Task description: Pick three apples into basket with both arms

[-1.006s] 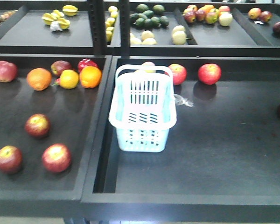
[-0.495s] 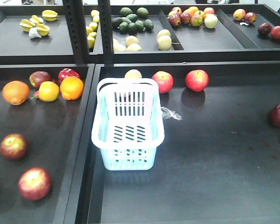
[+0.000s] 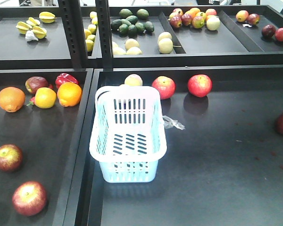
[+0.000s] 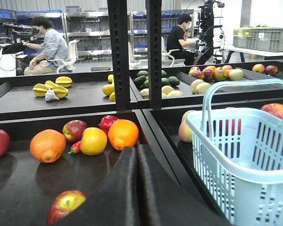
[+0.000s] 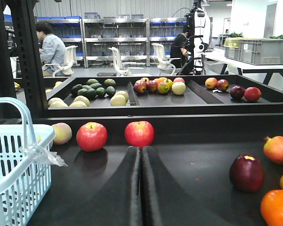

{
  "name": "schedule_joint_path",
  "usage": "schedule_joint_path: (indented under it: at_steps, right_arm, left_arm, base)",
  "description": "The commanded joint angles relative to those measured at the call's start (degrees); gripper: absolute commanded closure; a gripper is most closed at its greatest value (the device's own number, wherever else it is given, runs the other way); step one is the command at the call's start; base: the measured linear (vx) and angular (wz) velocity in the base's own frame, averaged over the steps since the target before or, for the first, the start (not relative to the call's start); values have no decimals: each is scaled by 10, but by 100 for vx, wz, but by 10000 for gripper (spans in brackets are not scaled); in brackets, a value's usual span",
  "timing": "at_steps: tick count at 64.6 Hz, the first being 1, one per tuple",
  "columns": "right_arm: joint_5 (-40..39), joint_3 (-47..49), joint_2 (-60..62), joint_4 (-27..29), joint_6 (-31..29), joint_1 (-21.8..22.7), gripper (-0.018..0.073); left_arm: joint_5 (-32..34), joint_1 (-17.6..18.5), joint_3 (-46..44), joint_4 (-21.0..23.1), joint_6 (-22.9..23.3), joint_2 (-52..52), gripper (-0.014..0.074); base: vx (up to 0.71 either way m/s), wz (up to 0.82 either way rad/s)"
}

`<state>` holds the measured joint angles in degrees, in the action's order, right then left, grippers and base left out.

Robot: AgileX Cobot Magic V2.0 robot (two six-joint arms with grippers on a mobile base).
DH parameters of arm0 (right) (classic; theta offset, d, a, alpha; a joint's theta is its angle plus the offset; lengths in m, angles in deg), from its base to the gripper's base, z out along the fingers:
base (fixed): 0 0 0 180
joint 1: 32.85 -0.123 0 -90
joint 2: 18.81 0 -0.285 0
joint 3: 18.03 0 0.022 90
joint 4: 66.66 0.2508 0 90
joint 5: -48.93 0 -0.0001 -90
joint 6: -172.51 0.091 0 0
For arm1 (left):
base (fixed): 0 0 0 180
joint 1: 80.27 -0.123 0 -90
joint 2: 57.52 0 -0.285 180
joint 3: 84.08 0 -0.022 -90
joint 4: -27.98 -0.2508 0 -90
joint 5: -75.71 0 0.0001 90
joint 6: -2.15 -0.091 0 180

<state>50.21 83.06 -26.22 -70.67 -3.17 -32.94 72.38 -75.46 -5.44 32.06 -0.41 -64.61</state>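
The pale blue-white rectangular slotted plastic basket (image 3: 127,159) stands upright in the centre of the front view, on the right-hand black tray of the worktop (image 3: 217,179), just beside the raised divider along that tray's left edge. Its long axis runs from the bottom of the frame towards the top and its opening faces up. In the left wrist view its hinged handle (image 4: 245,87) arches above the rim.

One round dark red apple with yellow-green streaks (image 3: 7,157) lies at the left edge of the front view. A second streaky red apple (image 3: 29,197) lies below it in the lower left corner. Both are in the left tray, well apart from the basket.

The left tool (image 4: 136,150) has its black fingers pressed together along their length. So does the right tool (image 5: 141,149), which points towards two bright red apples (image 5: 91,136) at the tray's back wall.
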Motion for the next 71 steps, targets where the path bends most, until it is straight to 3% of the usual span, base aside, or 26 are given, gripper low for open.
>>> schedule_joint_path:
  at_steps: [1, 71]
  right_arm:
    - [-41, -2, -10, -2, -5, 0, 568]
    - [-40, -2, -10, -2, -5, 0, 568]
  left_arm:
    - [38, 0, 13, 4, 1, 9, 603]
    - [38, 0, 13, 4, 1, 9, 603]
  base:
    - [7, 4]
    - [3, 2]
